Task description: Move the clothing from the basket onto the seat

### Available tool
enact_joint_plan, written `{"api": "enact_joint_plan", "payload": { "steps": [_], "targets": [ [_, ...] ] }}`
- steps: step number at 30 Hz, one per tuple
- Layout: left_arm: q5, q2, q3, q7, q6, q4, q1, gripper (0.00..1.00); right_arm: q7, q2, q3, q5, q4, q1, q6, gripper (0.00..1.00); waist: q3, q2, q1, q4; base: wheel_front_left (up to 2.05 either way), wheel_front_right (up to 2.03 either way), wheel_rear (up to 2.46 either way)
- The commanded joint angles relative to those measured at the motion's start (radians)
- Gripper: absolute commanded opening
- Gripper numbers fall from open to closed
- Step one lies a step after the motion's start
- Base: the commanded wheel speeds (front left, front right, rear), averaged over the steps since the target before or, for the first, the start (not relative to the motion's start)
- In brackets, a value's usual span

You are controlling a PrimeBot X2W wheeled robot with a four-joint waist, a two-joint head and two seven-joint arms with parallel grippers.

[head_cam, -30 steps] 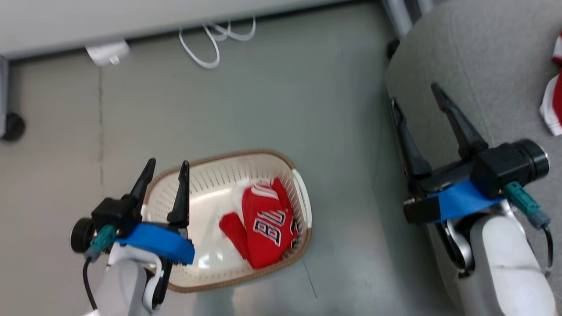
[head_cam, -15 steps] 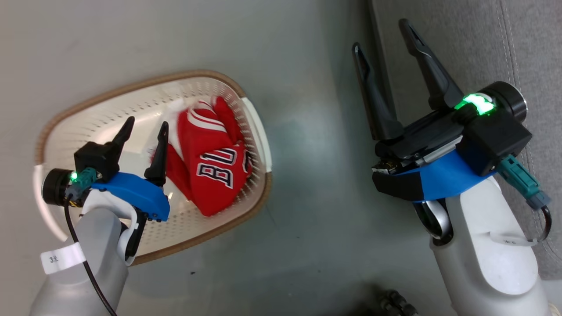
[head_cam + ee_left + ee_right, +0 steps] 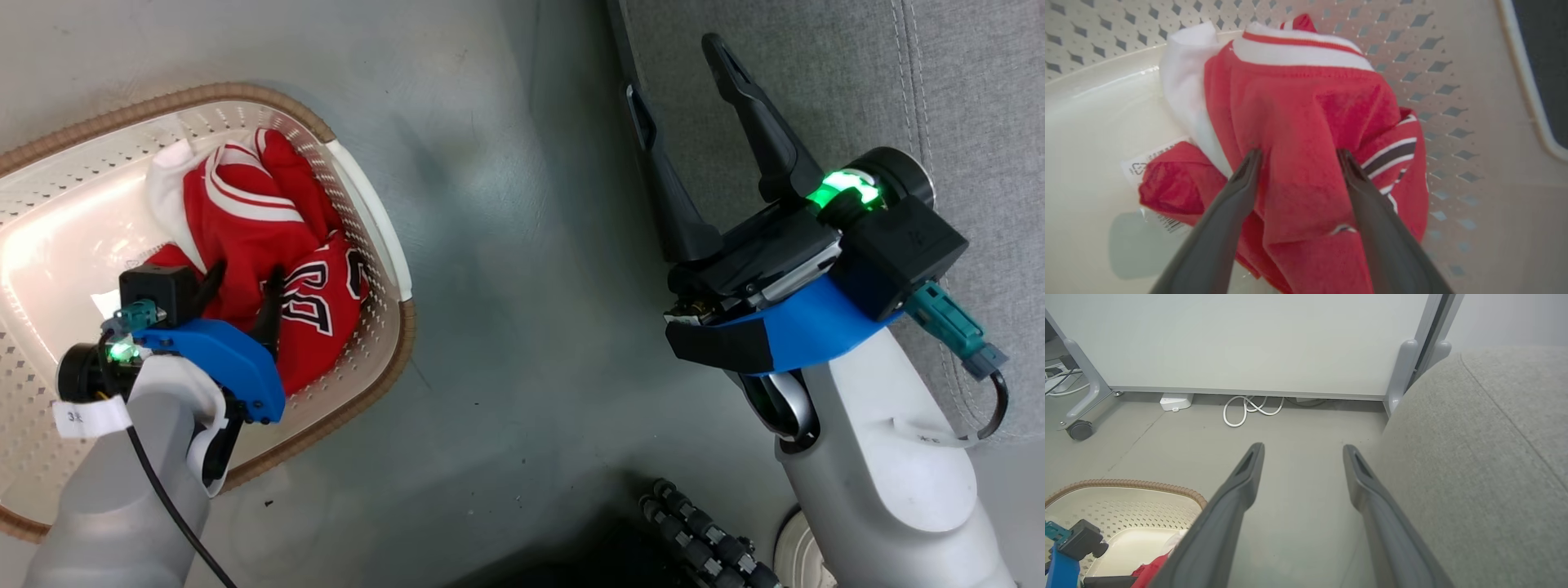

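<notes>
Jaws of left gripper (image 3: 1299, 154) apart, tips pressing clothing (image 3: 1298, 102); right gripper (image 3: 1302, 449) wide.

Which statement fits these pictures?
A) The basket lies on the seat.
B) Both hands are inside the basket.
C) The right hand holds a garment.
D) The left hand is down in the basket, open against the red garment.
D: the left hand is open, its tips on the red garment within the basket, while the right hand hangs open and empty over the floor beside the seat.
</notes>
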Motion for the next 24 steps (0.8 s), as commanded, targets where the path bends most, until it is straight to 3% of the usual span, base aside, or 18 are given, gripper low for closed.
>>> {"api": "enact_joint_plan", "payload": {
  "steps": [1, 3, 4, 5, 6, 20, 24],
  "targets": [
    [-0.014, 0.006, -0.004, 0.019, -0.001, 0.015, -0.023, 1.0, -0.006, 0.003, 0.002, 0.009, 0.002, -0.006, 0.0, 1.0, 0.001, 0.0001, -0.0002, -0.003, 0.0, 0.0, 0.0],
    [-0.043, 0.001, -0.017, 0.058, -0.001, 0.034, -0.026, 1.0, -0.007, 0.003, 0.004, 0.014, 0.005, -0.002, 0.0, 1.0, 0.0, 0.0001, -0.0002, -0.005, 0.0, 0.0, 0.0],
    [-0.052, 0.0, -0.024, 0.073, -0.001, 0.038, -0.027, 0.65, -0.008, 0.003, 0.004, 0.017, 0.006, -0.001, 0.0, 1.0, 0.0, 0.0001, -0.0002, -0.006, 0.0, 0.0, 0.0],
    [-0.057, 0.004, -0.034, 0.083, -0.001, 0.039, -0.031, 0.4, -0.008, 0.003, 0.003, 0.02, 0.007, 0.0, 0.0, 1.0, 0.0, 0.0001, -0.0002, -0.007, 0.0, 0.0, 0.0],
    [-0.064, 0.009, -0.042, 0.086, -0.001, 0.038, -0.036, 0.0, -0.008, 0.003, 0.003, 0.02, 0.004, 0.001, 0.0, 1.0, 0.0, 0.0001, -0.0002, -0.007, 0.0, 0.0, 0.0],
    [-0.15, 0.027, -0.106, 0.052, -0.001, 0.052, -0.052, 0.0, -0.008, 0.003, 0.012, 0.027, 0.013, -0.021, 0.0, 1.0, -0.02, 0.0001, -0.0002, -0.008, 0.0, 0.0, 0.0],
    [-0.169, -0.006, -0.126, 0.023, -0.001, 0.065, -0.034, 0.0, -0.008, 0.002, 0.002, -0.002, 0.055, -0.011, 0.0, 1.0, -0.083, 0.0001, -0.0002, 0.019, 0.0, 0.0, 0.0]
  ]
}}
